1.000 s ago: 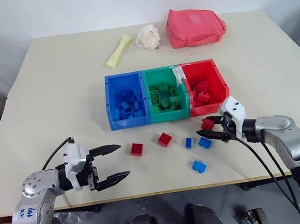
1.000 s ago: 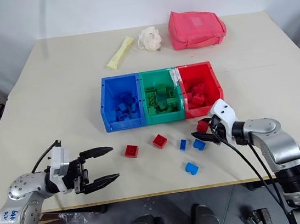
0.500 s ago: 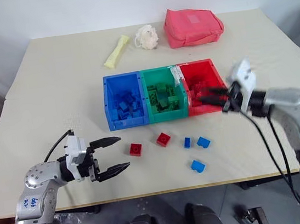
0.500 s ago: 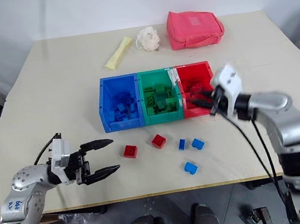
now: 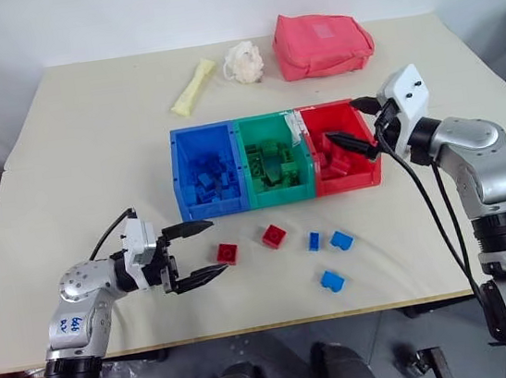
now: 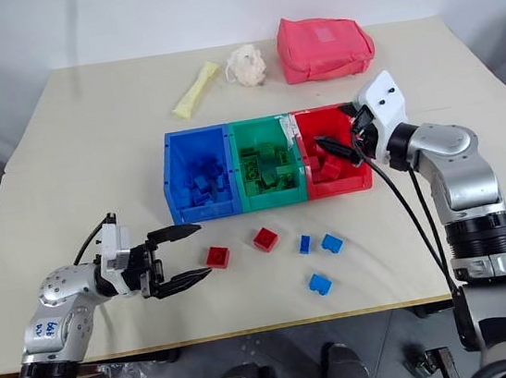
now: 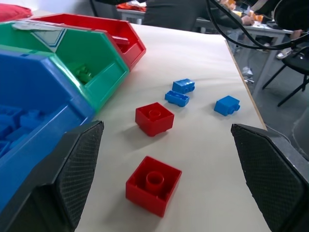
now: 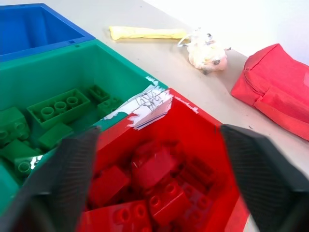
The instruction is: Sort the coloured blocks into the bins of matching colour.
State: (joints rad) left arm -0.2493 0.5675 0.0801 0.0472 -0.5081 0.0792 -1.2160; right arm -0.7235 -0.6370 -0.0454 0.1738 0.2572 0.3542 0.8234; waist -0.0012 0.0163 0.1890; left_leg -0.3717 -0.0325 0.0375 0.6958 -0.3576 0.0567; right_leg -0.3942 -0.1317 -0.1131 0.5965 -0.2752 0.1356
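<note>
Left wrist view shows the left gripper (image 5: pixel 196 250) with its two fingers spread wide and nothing between them, pointing level across the table (image 5: pixel 79 146). Straight ahead of the fingers, closest in, lies a red block (image 7: pixel 154 185); a second red block (image 7: pixel 154 118) lies just beyond it on the same line, and three blue blocks (image 7: pixel 183 86) sit farther out still. All five loose blocks rest on the table in front of the row of bins (image 5: pixel 277 197). In my judgement the coming move turns on the blue blocks, which the right gripper goes to; that nearest red block lies directly off the left fingertips, near but not touching, and the left arm is far the nearer of the two. The block is roughly square, so no long axis governs the grip; it sits only slightly turned, a flat face toward the fingers.

The right gripper (image 5: pixel 357 127) hangs over the red bin (image 5: pixel 368 129), fingers parted wide and holding nothing. Below and ahead of it the red bin holds a heap of red blocks; the green bin (image 8: pixel 87 55) beside it holds green ones, the blue bin (image 5: pixel 177 176) blue ones.

A torn paper label (image 8: pixel 148 106) with scribbled marks sits on the wall between the green and red bins; the writing cannot be read. Blue handwriting on the left forearm (image 5: pixel 72 320) is also too small to make out.
</note>
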